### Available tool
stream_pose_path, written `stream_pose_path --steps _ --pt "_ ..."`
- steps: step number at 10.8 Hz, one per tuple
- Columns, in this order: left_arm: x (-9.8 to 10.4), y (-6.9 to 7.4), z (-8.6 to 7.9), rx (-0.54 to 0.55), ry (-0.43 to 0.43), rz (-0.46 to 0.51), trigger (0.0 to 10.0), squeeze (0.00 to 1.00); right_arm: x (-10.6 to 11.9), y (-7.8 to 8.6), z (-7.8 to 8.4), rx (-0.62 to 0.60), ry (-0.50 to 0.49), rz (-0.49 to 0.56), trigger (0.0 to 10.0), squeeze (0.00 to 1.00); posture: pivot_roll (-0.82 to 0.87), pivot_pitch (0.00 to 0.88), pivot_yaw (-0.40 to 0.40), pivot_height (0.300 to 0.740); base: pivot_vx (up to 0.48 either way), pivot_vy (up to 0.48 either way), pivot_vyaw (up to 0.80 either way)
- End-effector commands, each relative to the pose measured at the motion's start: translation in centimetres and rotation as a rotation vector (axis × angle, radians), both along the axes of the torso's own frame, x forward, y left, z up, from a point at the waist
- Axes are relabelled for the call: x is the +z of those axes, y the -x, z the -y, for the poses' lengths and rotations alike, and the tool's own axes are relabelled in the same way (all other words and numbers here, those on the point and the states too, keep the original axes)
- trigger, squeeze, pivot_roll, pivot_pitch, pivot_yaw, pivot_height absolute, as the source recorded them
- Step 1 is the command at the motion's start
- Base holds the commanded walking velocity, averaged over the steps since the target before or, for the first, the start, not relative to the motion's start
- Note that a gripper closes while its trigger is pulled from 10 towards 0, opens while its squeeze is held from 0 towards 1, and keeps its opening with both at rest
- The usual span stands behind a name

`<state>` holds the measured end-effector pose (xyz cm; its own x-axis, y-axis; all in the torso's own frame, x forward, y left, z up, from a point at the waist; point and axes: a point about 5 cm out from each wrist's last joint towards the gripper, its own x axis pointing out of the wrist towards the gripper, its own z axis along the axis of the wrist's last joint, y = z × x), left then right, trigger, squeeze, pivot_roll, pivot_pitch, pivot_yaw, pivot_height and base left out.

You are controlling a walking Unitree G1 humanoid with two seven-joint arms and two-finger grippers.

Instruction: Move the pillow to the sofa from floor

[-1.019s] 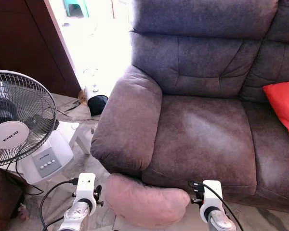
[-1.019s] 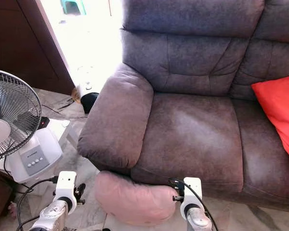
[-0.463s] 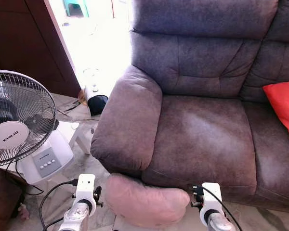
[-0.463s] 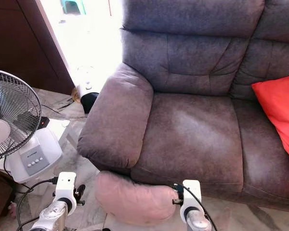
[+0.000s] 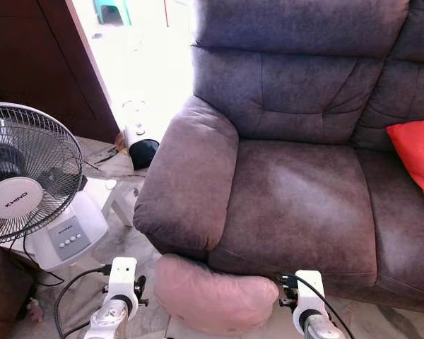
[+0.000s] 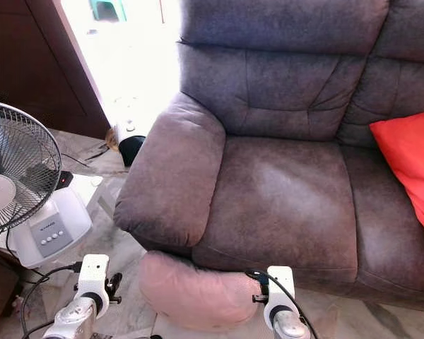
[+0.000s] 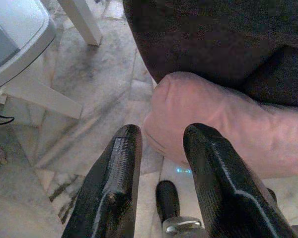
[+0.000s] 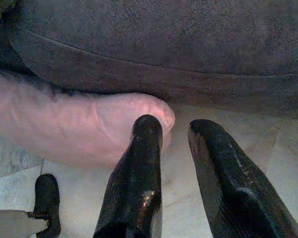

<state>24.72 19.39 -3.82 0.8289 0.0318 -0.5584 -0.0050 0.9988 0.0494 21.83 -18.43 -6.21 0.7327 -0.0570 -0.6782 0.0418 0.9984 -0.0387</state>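
A pink pillow (image 5: 213, 294) lies on the marble floor against the front of the dark grey-brown sofa (image 5: 297, 198), below its left armrest. My left gripper (image 7: 161, 131) hangs open just left of the pillow's end (image 7: 228, 134), fingers spread and holding nothing. On the other side, my right gripper (image 8: 175, 128) is open beside the pillow's right end (image 8: 89, 126), one finger close against the pillow. In the eye views both white wrists (image 5: 121, 279) (image 5: 307, 293) flank the pillow low in the picture.
A white standing fan (image 5: 25, 180) with a control base (image 5: 71, 236) stands on the left, cable trailing on the floor. A red cushion (image 5: 417, 159) lies on the sofa's right seat. A dark wooden panel (image 5: 35, 56) and a bright doorway are behind.
Both wrists have shifted slightly beside the pillow. The pillow and sofa have not moved.
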Motion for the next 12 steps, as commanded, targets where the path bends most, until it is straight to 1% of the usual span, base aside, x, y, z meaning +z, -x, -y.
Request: stream_pose_path --steps 1,8,9,11,12 --pt "-0.76 1.05 -0.42 0.017 0.006 -0.044 10.0 0.00 -0.42 0.58 -0.24 0.007 -0.004 -0.028 10.0 0.00 0.14 0.130 0.016 0.740 0.000 0.000 0.00" --pt "-0.73 0.90 -0.14 0.026 0.014 -0.044 10.0 0.00 -0.51 0.69 -0.17 0.017 0.002 -0.040 10.0 0.00 0.15 0.143 0.010 0.740 0.000 0.000 0.00" --pt "-0.77 0.95 -0.16 0.029 0.015 -0.045 10.0 0.00 -0.60 0.82 -0.15 0.009 -0.003 -0.049 10.0 0.00 0.15 0.144 0.009 0.735 0.000 0.000 0.00" --pt "-0.81 1.08 -0.45 0.034 0.016 -0.049 10.0 0.00 -0.58 0.84 -0.13 0.005 -0.007 -0.042 10.0 0.00 0.15 0.150 0.008 0.711 0.000 0.000 0.00" --pt "-0.80 1.08 -0.49 0.034 0.015 -0.049 10.0 0.00 -0.60 0.87 -0.13 0.006 -0.006 -0.042 10.0 0.00 0.15 0.150 0.008 0.711 0.000 0.000 0.00"
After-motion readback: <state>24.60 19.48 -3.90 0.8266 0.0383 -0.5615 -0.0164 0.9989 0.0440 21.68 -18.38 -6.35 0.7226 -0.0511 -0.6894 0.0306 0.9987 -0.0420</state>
